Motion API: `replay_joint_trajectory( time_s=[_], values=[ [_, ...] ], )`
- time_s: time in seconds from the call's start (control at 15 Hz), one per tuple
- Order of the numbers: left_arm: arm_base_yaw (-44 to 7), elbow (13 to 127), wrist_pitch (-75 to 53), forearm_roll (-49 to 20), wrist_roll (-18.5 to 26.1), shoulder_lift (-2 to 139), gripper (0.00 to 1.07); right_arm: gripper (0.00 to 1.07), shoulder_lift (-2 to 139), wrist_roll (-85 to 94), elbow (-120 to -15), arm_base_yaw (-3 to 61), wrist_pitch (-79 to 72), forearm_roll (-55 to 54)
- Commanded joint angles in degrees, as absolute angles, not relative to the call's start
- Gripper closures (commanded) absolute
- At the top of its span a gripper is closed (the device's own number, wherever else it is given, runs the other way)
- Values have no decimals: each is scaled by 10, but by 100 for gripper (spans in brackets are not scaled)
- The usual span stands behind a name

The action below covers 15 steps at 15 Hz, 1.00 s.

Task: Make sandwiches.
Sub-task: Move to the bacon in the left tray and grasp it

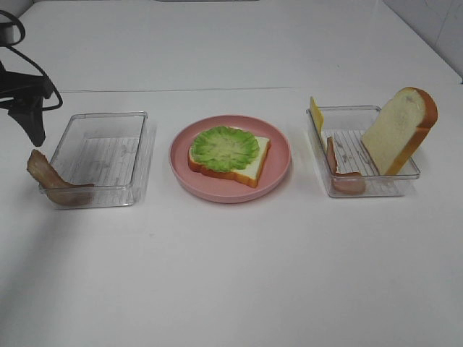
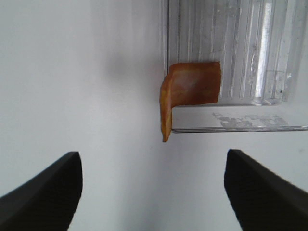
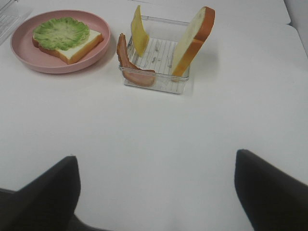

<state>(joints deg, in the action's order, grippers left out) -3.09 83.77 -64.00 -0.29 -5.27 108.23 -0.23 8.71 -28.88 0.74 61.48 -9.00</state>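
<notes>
So the left end effector [image 2: 151, 159] is spread wide with nothing in it. A bacon strip [image 2: 190, 91] sits just ahead of it, draped over the corner of a clear tray [image 2: 240, 48] with one end hanging outside. The right end effector [image 3: 155, 159] is wide open and empty too, well back over bare bench [image 3: 154, 125]. Ahead of it a second tray [image 3: 159, 89] holds a cheese slice [image 3: 138, 31], a second bacon strip [image 3: 126, 57] and an upright bread slice [image 3: 192, 41]. Off toward the left arm's side, the pink plate [image 3: 29, 62] carries a bread slice [image 3: 79, 48] topped with lettuce [image 3: 61, 32].
</notes>
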Motion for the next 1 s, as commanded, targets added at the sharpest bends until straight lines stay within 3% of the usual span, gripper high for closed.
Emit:
replay_joint_trajectory(
  time_s=[0.07,0.47,0.73,1.0],
  values=[
    [-32,833,-639,-14,-58,1106,32,30,-14,91,-289,4,610,-90],
    [-36,833,-633,-32,-58,1146,32,30,-14,91,-289,4,610,-90],
    [-36,833,-619,-37,-58,1158,46,30,-14,91,-289,4,610,-90],
    [-36,833,-618,-42,-54,1165,52,30,-14,91,-289,4,610,-90]
  ],
)
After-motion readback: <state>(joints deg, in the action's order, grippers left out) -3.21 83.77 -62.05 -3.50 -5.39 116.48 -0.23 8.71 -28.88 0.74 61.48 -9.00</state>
